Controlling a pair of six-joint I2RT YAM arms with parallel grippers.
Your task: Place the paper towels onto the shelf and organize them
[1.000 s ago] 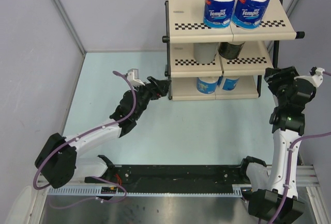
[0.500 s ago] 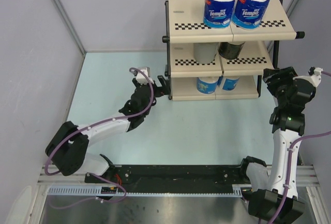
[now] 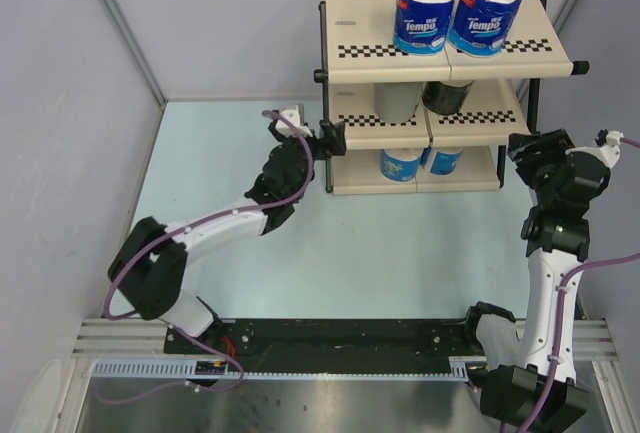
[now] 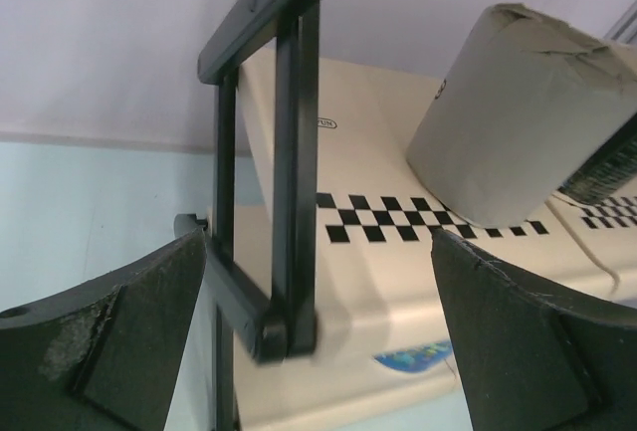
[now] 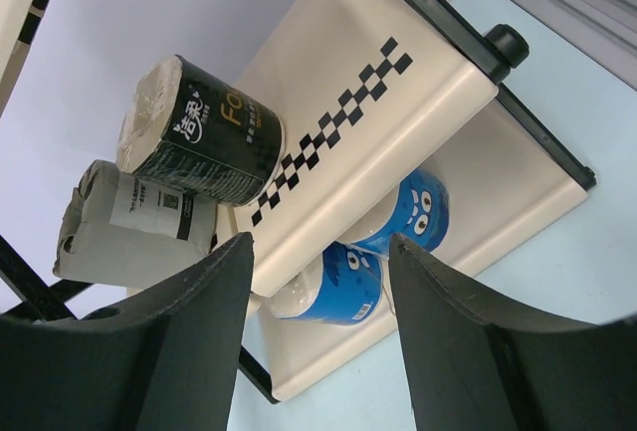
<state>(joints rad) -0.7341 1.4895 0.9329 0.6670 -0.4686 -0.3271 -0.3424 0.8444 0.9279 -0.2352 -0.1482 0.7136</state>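
Observation:
The shelf [image 3: 380, 131] stands at the back right with all six rolls on it. Two blue Tempo rolls [image 3: 426, 11] stand on the top tier. The grey roll [image 3: 398, 101] and the dark-wrapped roll [image 3: 447, 95] sit on the middle tier. Two more blue rolls [image 3: 402, 164] sit on the bottom tier. My left gripper [image 3: 328, 141] is open and empty, right at the shelf's left frame post [image 4: 295, 172]. The grey roll [image 4: 518, 117] shows ahead of it. My right gripper [image 3: 527, 148] is open and empty at the shelf's right end, facing the dark roll [image 5: 204, 132] and the blue rolls [image 5: 343, 282].
A grey wall and a metal post [image 3: 120, 23] stand at the left. The pale blue table [image 3: 380, 253] lies in front of the shelf. The black mounting rail [image 3: 340, 338] runs along the near edge.
My left arm has moved a little forward, bringing its gripper from just left of the shelf up to the shelf's left frame. The right arm has barely moved.

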